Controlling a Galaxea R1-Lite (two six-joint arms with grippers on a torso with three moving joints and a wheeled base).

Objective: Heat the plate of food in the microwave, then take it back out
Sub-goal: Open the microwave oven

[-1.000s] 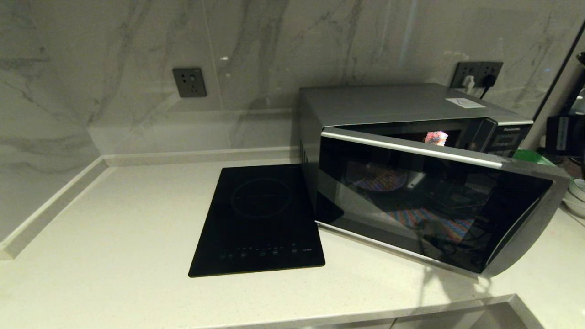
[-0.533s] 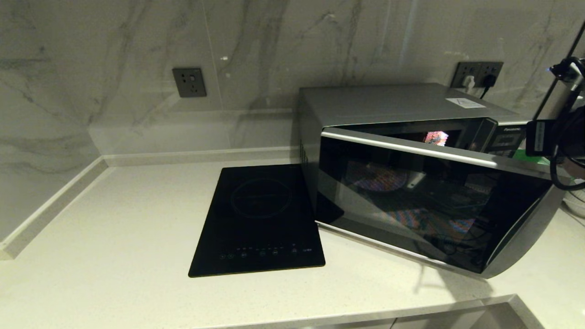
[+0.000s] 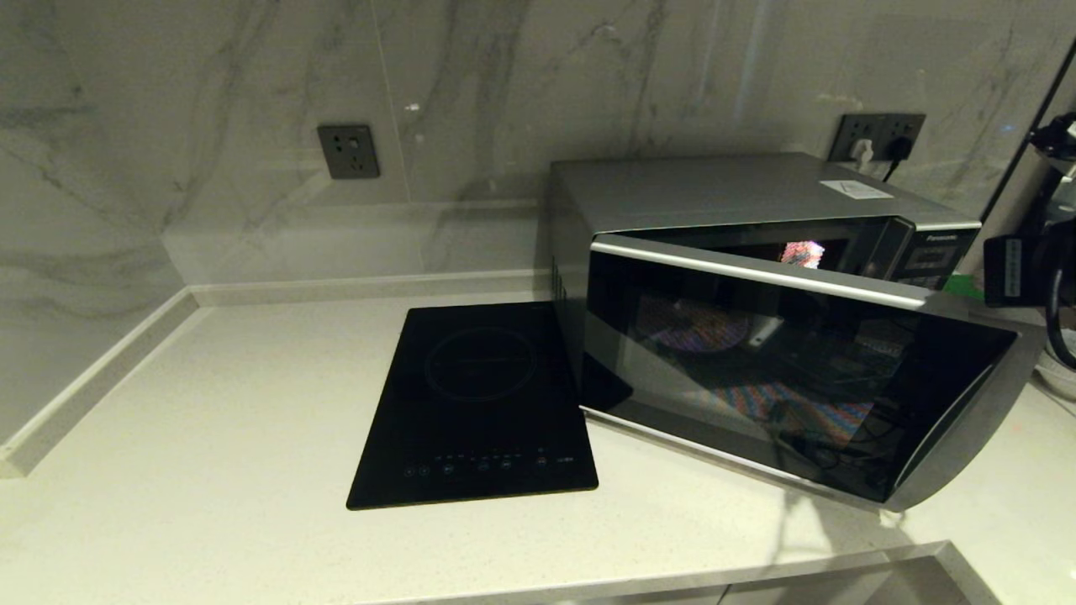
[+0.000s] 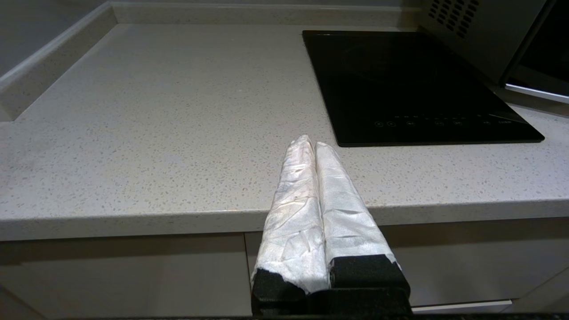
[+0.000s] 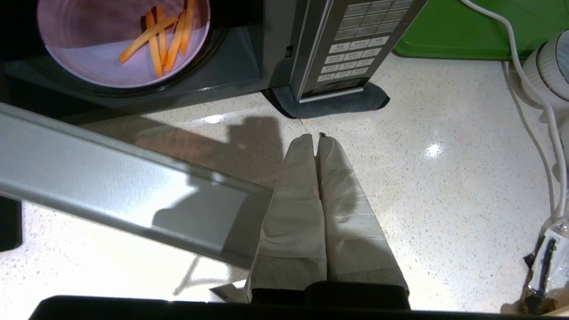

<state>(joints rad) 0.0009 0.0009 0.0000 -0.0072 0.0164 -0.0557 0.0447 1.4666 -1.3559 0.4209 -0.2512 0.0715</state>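
Hovering above the bench (image 5: 422,186) just past the free edge of the half-open door (image 5: 111,191), the right gripper (image 5: 314,135) has its fingers (image 5: 342,200) pressed together and holds nothing. The likeliest trouble, as I judge it, is the door: it stands only partly swung out from the microwave (image 3: 740,193), so an arm reaching into the cavity could knock it or be blocked by it, and a bump might shove the oven on the bench. Closed fingers also cannot take the rim; they would have to part first, or they might push the dish deeper inside.

The plate of food (image 5: 120,44) sits on the oven floor inside the cavity, orange sticks lying on it. In the right wrist view it lies at about ten o'clock from the fingertips, well apart, with the door below it. The button panel (image 5: 351,49) is at roughly one o'clock.

The left gripper (image 4: 313,144) is parked at the bench's front edge, fingers shut and empty.
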